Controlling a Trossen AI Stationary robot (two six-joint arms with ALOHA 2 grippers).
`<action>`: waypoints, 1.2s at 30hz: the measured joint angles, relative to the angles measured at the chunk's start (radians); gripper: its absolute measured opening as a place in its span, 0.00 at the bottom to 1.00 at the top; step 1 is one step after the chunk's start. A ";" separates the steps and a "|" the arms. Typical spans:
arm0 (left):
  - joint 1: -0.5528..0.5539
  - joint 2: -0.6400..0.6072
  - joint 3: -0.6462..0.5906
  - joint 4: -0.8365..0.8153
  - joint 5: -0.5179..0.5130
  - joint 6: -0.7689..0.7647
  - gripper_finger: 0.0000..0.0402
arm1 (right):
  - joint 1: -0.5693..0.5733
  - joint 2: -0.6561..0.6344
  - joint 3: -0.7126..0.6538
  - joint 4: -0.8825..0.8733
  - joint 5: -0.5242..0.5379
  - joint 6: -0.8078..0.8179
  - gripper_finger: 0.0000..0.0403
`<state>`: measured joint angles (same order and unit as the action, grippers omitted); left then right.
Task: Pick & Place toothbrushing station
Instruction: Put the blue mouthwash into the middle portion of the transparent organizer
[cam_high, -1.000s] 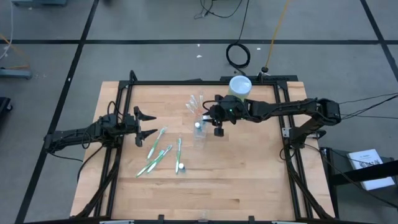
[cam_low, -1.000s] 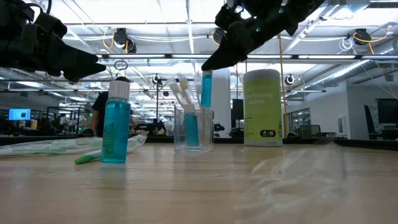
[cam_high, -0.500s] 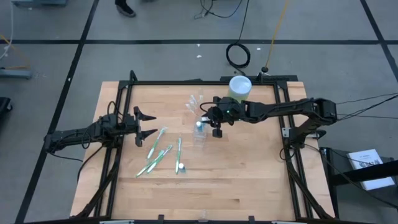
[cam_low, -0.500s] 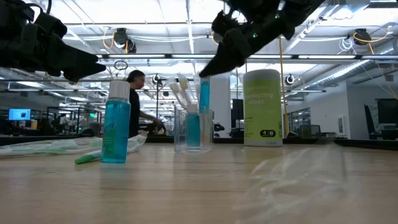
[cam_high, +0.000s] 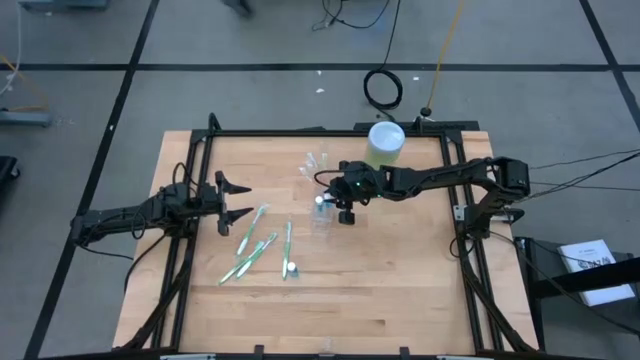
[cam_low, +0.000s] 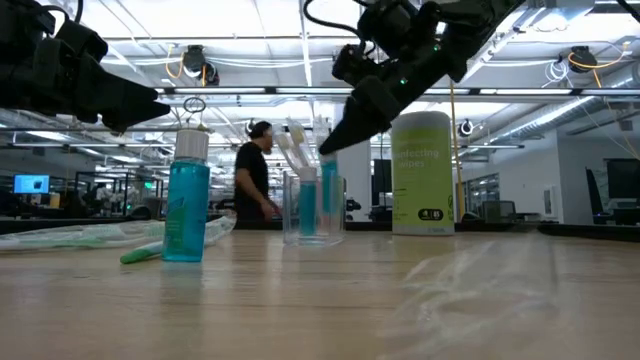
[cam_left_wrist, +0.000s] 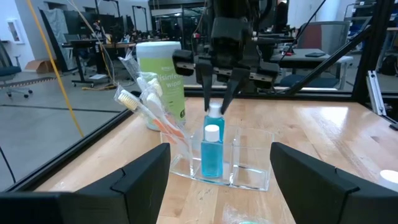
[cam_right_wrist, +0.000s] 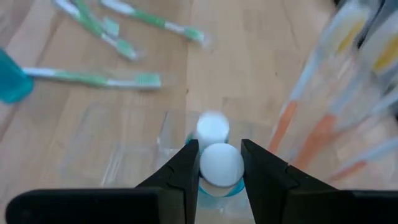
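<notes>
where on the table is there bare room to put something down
The near half of the table is bare wood, in front of the green toothbrushes. The right side below the right arm is free too. It is crowded around the clear holder and canister.

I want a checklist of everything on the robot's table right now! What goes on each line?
Surface: wooden table, bare boards toward the front.
Job's things: clear holder with one blue bottle inside and orange toothbrushes leaning in it; green toothbrushes lying flat; another blue bottle standing alone.
Clutter: lime-green wipes canister at the back.
Grippers: right gripper shut on a second bottle over the holder; left gripper open, holding nothing, at the table's left side.
Cables: coiled black cable on the floor behind.
Surroundings: a person far behind the table.
</notes>
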<state>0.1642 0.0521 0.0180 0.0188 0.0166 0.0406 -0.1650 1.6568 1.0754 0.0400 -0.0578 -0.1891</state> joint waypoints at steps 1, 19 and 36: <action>0.000 0.000 0.000 0.000 0.000 0.000 0.71 | 0.000 0.009 0.002 0.011 0.000 -0.003 0.23; 0.000 0.000 0.000 0.000 0.000 0.000 0.71 | 0.000 0.029 0.002 0.015 0.002 0.009 0.23; 0.000 0.000 0.000 0.000 0.000 0.000 0.71 | 0.000 0.029 -0.119 0.188 0.004 0.047 0.23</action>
<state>0.1638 0.0521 0.0178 0.0189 0.0166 0.0406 -0.1650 1.6855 0.9561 0.2279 -0.0540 -0.1425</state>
